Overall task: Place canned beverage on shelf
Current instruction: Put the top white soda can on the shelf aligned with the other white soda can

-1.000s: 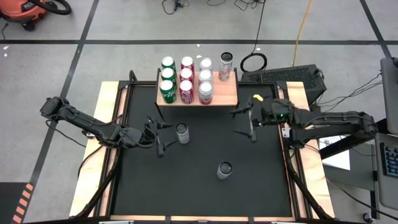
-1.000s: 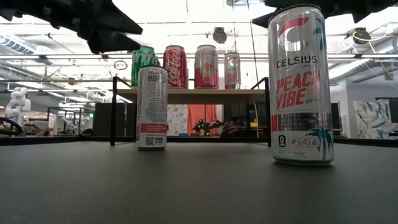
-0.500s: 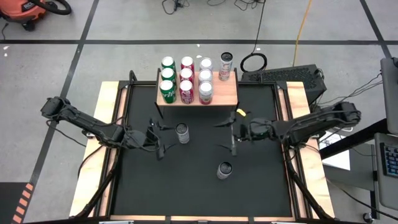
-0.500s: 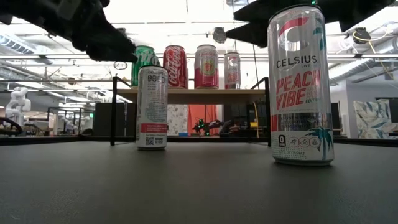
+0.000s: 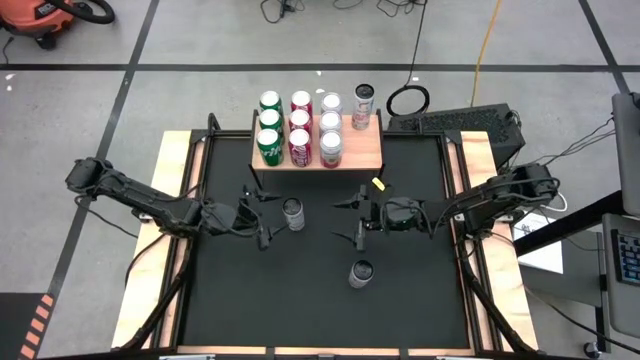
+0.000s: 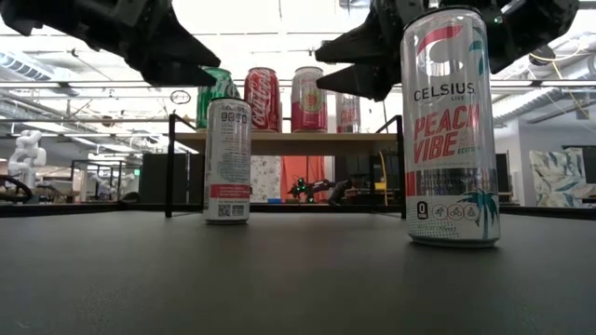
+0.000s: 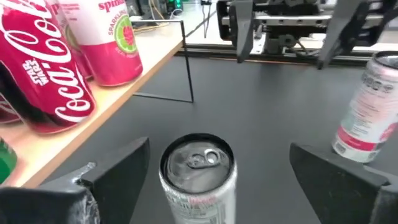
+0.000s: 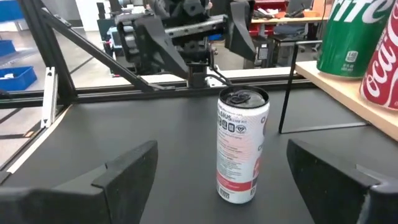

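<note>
High view shows a slim white aluminium can (image 5: 292,213) standing upright on the black mat (image 5: 320,300), just ahead of the left gripper (image 5: 262,214), whose fingers are spread wide beside it, holding nothing. Beyond the can from that gripper, the right gripper (image 5: 355,218) faces it, likewise wide open and empty. A second slim Celsius can (image 5: 361,273) stands near the right gripper. Farther off is the wood-topped, black-legged shelf (image 5: 365,152) with ten cans.

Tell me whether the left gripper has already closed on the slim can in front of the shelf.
No. In the left wrist view the left gripper stands open, its fingers clear of the slim can on both sides.
</note>
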`<action>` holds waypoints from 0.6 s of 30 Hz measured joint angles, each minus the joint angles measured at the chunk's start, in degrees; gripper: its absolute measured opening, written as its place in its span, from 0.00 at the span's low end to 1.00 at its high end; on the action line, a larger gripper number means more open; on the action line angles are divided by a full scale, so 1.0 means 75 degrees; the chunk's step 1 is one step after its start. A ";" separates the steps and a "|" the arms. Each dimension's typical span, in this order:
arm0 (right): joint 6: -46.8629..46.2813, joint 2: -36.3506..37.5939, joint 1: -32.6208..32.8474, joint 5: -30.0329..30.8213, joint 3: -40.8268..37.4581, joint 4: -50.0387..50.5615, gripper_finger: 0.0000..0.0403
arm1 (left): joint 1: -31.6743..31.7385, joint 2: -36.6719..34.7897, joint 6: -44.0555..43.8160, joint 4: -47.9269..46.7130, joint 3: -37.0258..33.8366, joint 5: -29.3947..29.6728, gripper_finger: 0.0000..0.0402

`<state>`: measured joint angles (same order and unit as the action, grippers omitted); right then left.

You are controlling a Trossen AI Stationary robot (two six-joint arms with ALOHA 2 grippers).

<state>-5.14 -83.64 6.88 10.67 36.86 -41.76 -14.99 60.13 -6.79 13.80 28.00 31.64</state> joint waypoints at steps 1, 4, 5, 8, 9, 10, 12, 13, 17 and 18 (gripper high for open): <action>0.0001 -0.0008 0.0011 -0.0007 0.0031 -0.0003 0.83 | 0.0052 0.0101 0.0018 -0.0003 0.0066 -0.0017 0.97; 0.0079 -0.0005 0.0068 -0.0007 0.0086 -0.0008 0.83 | 0.0155 0.0412 0.0029 0.0014 0.0244 -0.0156 0.97; 0.0153 -0.0005 0.0081 -0.0010 0.0093 -0.0020 0.83 | 0.0158 0.0507 0.0036 -0.0021 0.0264 -0.0163 0.97; 0.0254 -0.0005 0.0092 -0.0006 0.0093 0.0001 0.83 | 0.0167 0.0745 0.0031 -0.0255 0.0280 -0.0169 0.97; 0.0231 -0.0005 0.0092 -0.0004 0.0093 0.0012 0.83 | 0.0174 0.0808 0.0012 -0.0323 0.0278 -0.0166 0.97; 0.0198 -0.0005 0.0104 -0.0008 0.0093 0.0013 0.83 | 0.0194 0.0861 -0.0009 -0.0342 0.0278 -0.0164 0.97; 0.0182 -0.0005 0.0140 -0.0002 0.0093 0.0020 0.83 | 0.0212 0.0918 -0.0031 -0.0336 0.0278 -0.0129 0.97; 0.0189 -0.0005 0.0156 -0.0011 0.0093 0.0019 0.83 | 0.0225 0.0932 -0.0034 -0.0313 0.0278 -0.0108 0.97; 0.0198 -0.0002 0.0192 -0.0025 0.0093 -0.0003 0.83 | 0.0446 0.0943 -0.0034 -0.0309 0.0278 -0.0071 0.97; 0.0198 -0.0002 0.0191 -0.0023 0.0093 -0.0003 0.83 | 0.0525 0.0943 -0.0048 -0.0287 0.0278 -0.0072 0.97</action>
<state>-3.66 -83.66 8.32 10.49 37.56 -41.78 -11.05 67.20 -7.15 11.65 30.09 31.10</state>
